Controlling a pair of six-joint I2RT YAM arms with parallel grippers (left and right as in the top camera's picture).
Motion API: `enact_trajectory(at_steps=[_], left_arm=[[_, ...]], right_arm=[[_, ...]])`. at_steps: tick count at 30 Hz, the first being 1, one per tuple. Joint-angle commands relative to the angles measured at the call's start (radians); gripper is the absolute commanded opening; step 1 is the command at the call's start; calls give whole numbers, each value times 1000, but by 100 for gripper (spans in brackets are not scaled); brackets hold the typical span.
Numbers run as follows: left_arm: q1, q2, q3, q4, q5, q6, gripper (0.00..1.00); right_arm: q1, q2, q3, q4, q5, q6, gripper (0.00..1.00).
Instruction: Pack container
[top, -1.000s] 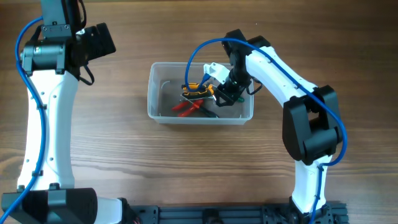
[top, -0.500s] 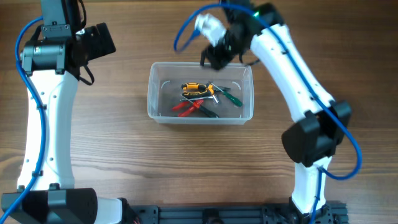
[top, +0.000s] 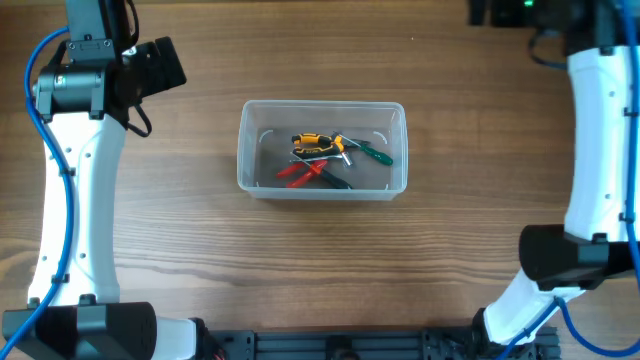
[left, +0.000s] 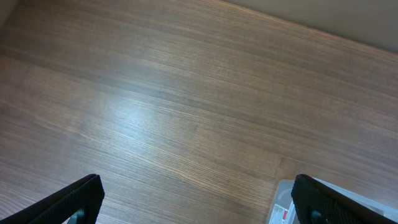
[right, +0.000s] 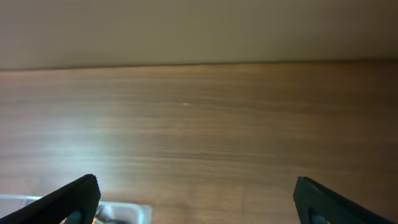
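Observation:
The container (top: 243, 150), a clear plastic tub, stands mid-table. Inside it lie a yellow-and-black tool (top: 316, 142), a green-handled screwdriver (top: 374, 153) and red-handled pliers (top: 298, 172). My left gripper (top: 160, 65) hangs off to the tub's far left. In the left wrist view the left gripper (left: 198, 202) is open over bare wood, with a tub corner (left: 287, 208) beside the right finger. My right gripper (top: 495, 10) is at the back right, mostly cut off by the overhead view's edge. In the right wrist view the right gripper (right: 199, 202) is open and empty, with the container's corner (right: 124, 214) low at the left.
The wooden table (top: 320, 260) stretches around the tub on all sides. The left arm's white links (top: 75, 200) run down the left side. The right arm (top: 598, 130) runs down the right side. A black rail (top: 330, 345) lines the front edge.
My right gripper has come up out of the container, swung away to the back right and opened wide. The tools stay in the tub. The left arm has not moved.

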Motion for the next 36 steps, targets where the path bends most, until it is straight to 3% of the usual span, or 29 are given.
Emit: enact_trajectory(at_steps=[1,25,36], left_arm=[[3,-10,4,0,2,-19,100],[3,-10,4,0,2,-19,100],[3,-10,4,0,2,-19,100]], right_arm=[[11,1,9,2,-23,26,100],[12,1,8,2,-23,25,100],[12,-179,8,2,-23,25,100]])
